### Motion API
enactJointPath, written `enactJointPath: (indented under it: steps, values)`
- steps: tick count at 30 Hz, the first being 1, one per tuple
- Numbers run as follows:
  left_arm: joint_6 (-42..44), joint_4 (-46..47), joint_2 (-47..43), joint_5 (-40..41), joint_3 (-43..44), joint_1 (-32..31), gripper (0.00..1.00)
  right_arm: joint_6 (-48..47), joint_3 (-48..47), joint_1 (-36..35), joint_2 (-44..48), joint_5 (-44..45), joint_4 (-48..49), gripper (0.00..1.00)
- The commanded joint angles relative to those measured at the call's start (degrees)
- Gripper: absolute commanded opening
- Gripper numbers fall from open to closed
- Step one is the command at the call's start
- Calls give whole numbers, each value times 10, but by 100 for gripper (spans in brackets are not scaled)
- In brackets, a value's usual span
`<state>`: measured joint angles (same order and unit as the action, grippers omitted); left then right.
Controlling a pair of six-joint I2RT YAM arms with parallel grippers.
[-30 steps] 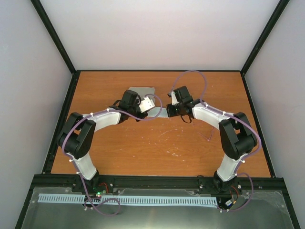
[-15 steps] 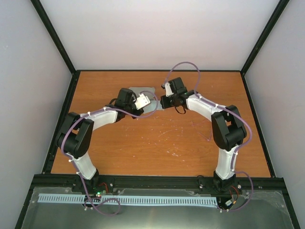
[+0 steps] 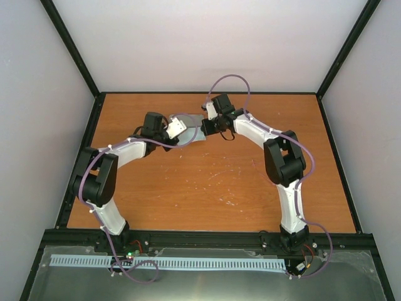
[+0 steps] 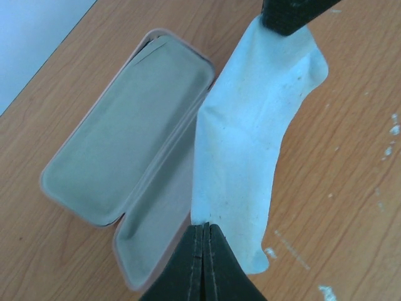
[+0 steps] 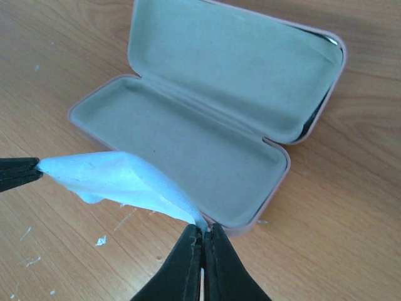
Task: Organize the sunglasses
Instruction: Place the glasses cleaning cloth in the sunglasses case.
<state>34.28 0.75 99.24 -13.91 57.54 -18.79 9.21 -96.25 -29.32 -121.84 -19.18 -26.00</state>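
Observation:
A light blue cloth (image 4: 250,125) hangs stretched between my two grippers. My left gripper (image 4: 205,227) is shut on one corner of it. My right gripper (image 5: 203,231) is shut on the opposite corner. The cloth (image 5: 119,175) sits just above the table, beside the near long edge of an open pink case (image 5: 188,138) with grey lining, which is empty. In the top view the cloth (image 3: 193,135) and the case (image 3: 188,117) lie at the far middle of the table, between the left gripper (image 3: 183,130) and the right gripper (image 3: 204,129). The sunglasses do not show in any view.
The wooden table (image 3: 207,182) has white scuff marks near its middle. A black frame rail (image 3: 207,238) runs along the near edge, and grey walls stand close at the back and both sides.
Both arms have moved toward the back and to the left, carrying the cloth between them a short way.

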Motion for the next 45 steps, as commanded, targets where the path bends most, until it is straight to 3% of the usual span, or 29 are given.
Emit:
enactJointPath:
  steps: [1, 30, 45]
  values:
    - [23, -12, 4, -27, 30, 21, 1, -6, -47, -4, -25, -18, -26, 3]
    - [60, -78, 136, -83, 151, 82, 0, 2, -248, 1, -180, -43, -133, 3]
    - [67, -116, 192, -111, 186, 87, 0, 2, -234, 1, -196, -38, -161, 3]
